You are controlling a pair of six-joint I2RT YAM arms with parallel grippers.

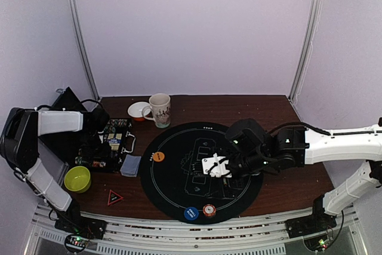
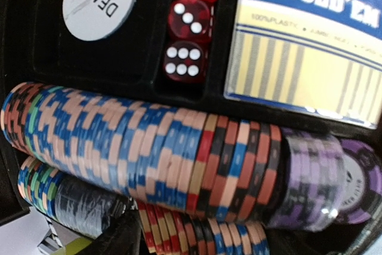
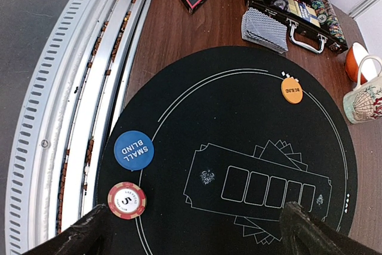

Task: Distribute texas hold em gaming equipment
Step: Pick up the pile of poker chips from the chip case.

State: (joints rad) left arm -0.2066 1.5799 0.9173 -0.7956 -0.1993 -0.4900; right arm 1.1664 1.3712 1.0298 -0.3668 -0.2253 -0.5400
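Note:
My left gripper (image 1: 102, 135) reaches down into the black chip case (image 1: 110, 147). Its wrist view is filled by rows of striped poker chips (image 2: 149, 147), a white dealer button (image 2: 98, 1) and a card box (image 2: 310, 40); its fingers are not clearly visible. My right gripper (image 3: 194, 237) hangs open over the round mat (image 1: 179, 189), nothing between its fingers. On the mat lie a blue small-blind disc (image 3: 133, 150), a red chip (image 3: 126, 200) and an orange big-blind disc (image 3: 292, 90). A stack of grey-blue cards (image 3: 264, 28) sits beside the case.
Red dice (image 2: 185, 61) sit in the case. A mug (image 1: 160, 110) and a small orange bowl (image 1: 138, 110) stand behind the mat. A green bowl (image 1: 77, 178) and a red-edged triangle (image 1: 114, 197) lie at the front left. A metal rail (image 3: 71, 106) runs along the table's near edge.

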